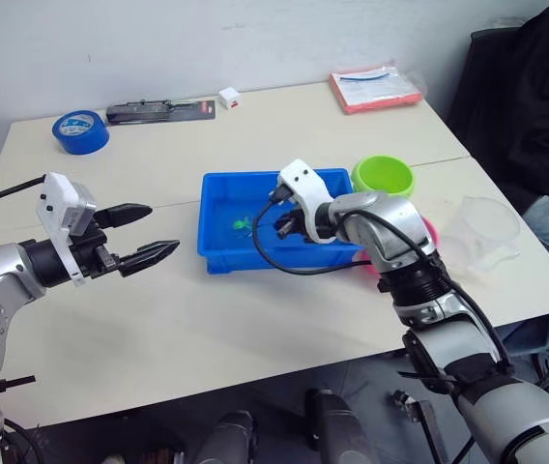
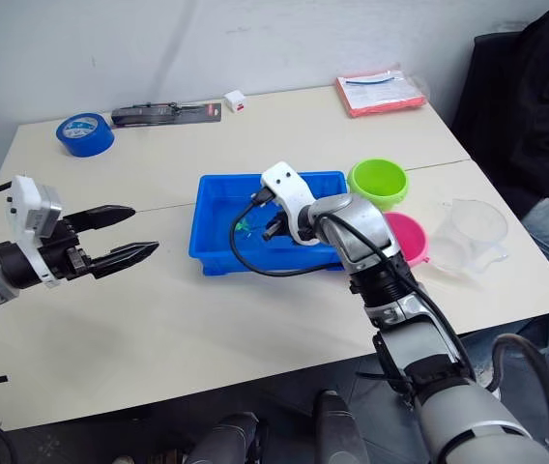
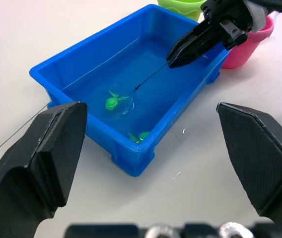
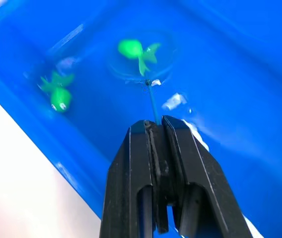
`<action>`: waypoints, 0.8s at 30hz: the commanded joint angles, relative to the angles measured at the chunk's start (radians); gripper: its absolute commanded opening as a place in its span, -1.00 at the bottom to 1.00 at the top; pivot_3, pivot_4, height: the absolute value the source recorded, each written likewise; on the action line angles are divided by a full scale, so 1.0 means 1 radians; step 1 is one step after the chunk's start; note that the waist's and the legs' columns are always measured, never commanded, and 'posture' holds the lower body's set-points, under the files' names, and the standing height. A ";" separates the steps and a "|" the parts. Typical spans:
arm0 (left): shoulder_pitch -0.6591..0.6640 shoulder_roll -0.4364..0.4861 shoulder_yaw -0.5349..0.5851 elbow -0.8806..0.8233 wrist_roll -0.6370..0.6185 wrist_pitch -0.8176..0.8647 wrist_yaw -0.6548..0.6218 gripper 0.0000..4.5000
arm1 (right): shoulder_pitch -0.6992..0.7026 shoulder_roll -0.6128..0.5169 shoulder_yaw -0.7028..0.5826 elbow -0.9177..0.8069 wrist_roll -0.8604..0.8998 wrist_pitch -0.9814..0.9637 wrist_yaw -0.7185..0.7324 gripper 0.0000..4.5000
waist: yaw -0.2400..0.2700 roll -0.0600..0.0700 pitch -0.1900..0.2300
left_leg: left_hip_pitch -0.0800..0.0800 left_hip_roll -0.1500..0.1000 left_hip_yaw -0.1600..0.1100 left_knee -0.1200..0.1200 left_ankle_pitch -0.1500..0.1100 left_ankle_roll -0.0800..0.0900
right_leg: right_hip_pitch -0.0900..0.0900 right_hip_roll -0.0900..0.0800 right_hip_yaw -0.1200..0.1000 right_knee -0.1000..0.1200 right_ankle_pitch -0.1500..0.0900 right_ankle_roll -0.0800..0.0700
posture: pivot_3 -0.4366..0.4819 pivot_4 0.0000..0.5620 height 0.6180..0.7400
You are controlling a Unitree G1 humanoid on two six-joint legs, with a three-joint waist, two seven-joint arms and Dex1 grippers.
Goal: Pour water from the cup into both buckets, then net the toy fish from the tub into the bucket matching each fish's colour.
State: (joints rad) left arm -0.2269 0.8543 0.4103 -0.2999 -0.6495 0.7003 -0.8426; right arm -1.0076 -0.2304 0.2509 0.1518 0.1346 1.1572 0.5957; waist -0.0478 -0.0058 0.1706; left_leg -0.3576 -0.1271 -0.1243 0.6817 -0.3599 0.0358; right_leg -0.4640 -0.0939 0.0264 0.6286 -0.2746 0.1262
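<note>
Pale beige counter (image 1: 255, 319) carries a shallow bright blue plastic tub (image 1: 218, 253) near its middle, with a lime green round plastic bucket (image 1: 384, 177) and a pink bucket (image 2: 405, 238) just beside its right end, and a clear plastic measuring cup (image 1: 485, 230) further right. The right hand (image 4: 156, 130) is pinched on a thin-handled small net (image 3: 123, 101), whose hoop lies around one green toy fish (image 4: 137, 50); another green fish (image 4: 57, 94) lies near the tub wall. The left hand (image 1: 141, 234) hovers left of the tub, fingers spread wide.
</note>
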 commanded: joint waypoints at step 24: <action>-0.362 -0.126 -0.280 0.335 0.103 -0.221 -0.152 1.00 | 0.093 -0.311 -0.437 -0.545 0.196 0.284 -0.083 -0.65 | 0.021 0.000 0.000 | 0.000 -0.001 0.001 0.001 0.000 0.000 | 0.000 -0.001 0.000 0.000 0.000 0.000 | -0.05 -0.47 1.00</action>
State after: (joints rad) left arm -0.5620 0.7313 0.1342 0.0221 -0.5586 0.5116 -0.9744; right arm -0.9140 -0.5113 -0.1324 -0.3394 0.3325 1.4329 0.5400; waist -0.0273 -0.0060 0.1705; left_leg -0.3577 -0.1279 -0.1238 0.6826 -0.3598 0.0360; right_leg -0.4637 -0.0949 0.0261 0.6289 -0.2746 0.1262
